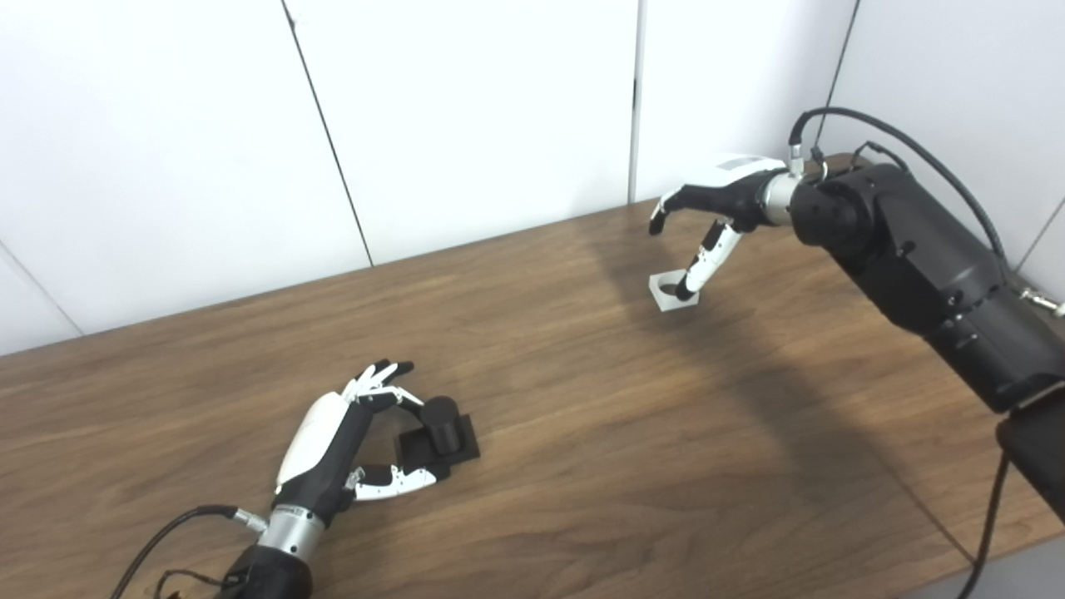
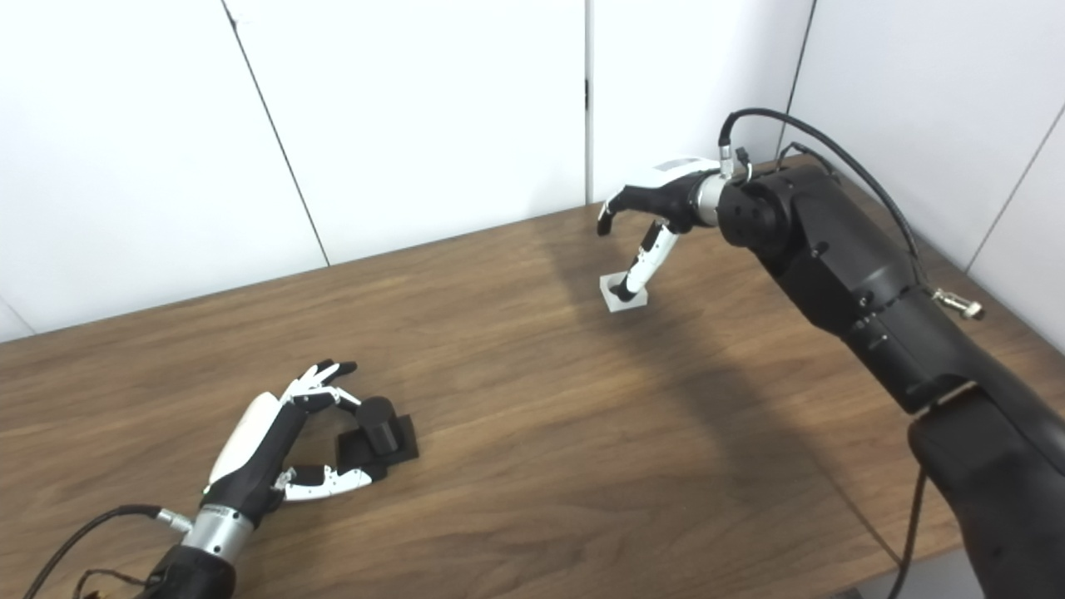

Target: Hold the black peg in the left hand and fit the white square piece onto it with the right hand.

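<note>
The black peg, a short cylinder on a square black base, stands on the wooden table at the front left. My left hand is open around it: fingers reach the peg's top from the left, and the thumb lies along the base's near edge. The white square piece with a round hole lies flat at the back right. My right hand hovers over it, open, fingers curled down; its thumb tip touches the piece at the hole. The same scene shows in the right eye view: peg, white piece.
A white panelled wall runs close behind the table's far edge. The bulky black right forearm with its cable spans the table's right side. The table's front right corner edge is nearby.
</note>
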`<move>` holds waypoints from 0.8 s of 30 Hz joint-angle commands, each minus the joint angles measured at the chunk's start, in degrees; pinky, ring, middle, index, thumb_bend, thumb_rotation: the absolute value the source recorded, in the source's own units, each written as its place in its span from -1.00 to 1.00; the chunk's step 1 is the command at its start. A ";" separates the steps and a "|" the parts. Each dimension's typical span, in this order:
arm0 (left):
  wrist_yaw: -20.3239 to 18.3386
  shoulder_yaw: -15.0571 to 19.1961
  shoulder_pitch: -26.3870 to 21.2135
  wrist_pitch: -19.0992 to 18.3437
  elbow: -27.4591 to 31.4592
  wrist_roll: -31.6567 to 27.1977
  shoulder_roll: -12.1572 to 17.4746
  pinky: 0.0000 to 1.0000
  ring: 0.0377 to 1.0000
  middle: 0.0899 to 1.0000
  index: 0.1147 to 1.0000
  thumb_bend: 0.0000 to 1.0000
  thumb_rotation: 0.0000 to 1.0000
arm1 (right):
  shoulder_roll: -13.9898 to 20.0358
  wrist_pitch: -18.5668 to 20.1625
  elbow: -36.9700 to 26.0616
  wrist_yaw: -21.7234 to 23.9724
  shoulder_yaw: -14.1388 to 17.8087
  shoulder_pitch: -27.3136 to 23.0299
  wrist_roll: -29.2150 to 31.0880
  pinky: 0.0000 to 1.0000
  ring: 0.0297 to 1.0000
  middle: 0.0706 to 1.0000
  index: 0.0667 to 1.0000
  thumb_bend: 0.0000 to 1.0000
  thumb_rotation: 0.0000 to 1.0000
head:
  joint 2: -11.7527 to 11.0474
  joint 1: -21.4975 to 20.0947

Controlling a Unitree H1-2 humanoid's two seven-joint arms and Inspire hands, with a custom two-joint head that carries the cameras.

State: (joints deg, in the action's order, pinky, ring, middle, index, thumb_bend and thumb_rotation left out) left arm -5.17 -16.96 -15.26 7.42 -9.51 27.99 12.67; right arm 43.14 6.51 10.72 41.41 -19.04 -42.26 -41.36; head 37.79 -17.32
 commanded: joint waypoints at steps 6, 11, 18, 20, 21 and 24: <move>-1.28 -0.25 0.79 -2.86 -0.65 1.98 1.65 1.00 0.99 0.84 -0.15 0.05 -0.86 | 1.83 1.11 0.55 1.23 -0.81 -4.78 -4.01 1.00 1.00 0.96 0.67 1.00 -0.16 | 0.16 0.10; -1.07 -0.28 0.83 -2.64 -0.61 2.06 1.58 1.00 0.98 0.83 -0.15 0.05 -0.86 | 1.62 0.57 1.03 0.65 -1.59 -4.49 -5.61 1.00 1.00 0.98 0.68 1.00 -0.18 | 0.43 0.56; -1.35 -0.19 0.93 -2.78 -0.31 1.81 1.74 1.00 0.99 0.84 -0.15 0.05 -0.86 | 1.10 -0.52 2.34 -1.35 -2.15 -3.47 -7.31 1.00 1.00 0.99 0.60 1.00 -0.24 | 0.48 0.57; -1.30 -0.17 0.92 -2.67 -0.33 1.82 1.80 1.00 0.99 0.84 -0.15 0.05 -0.86 | 0.96 -1.18 2.99 -2.90 -2.15 -2.96 -7.70 1.00 1.00 0.98 0.56 1.00 -0.25 | 0.48 0.57; -1.27 -0.15 0.91 -2.66 -0.32 1.84 1.82 1.00 0.99 0.84 -0.15 0.05 -0.86 | 0.92 -1.44 3.26 -3.44 -2.21 -2.80 -7.89 1.00 1.00 0.98 0.55 0.99 -0.26 | 0.61 0.68; -1.20 -0.08 0.89 -2.76 -0.24 1.91 1.83 1.00 0.98 0.84 -0.15 0.05 -0.86 | 0.78 -2.26 4.16 -5.27 -2.44 -2.32 -8.56 1.00 1.00 0.97 0.53 0.95 -0.26 | 0.67 0.74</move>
State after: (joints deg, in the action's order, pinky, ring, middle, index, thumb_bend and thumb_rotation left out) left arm -5.18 -16.83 -15.21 7.28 -9.37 27.99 12.70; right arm 42.97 5.50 15.31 38.69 -21.93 -42.50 -49.19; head 38.41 -16.61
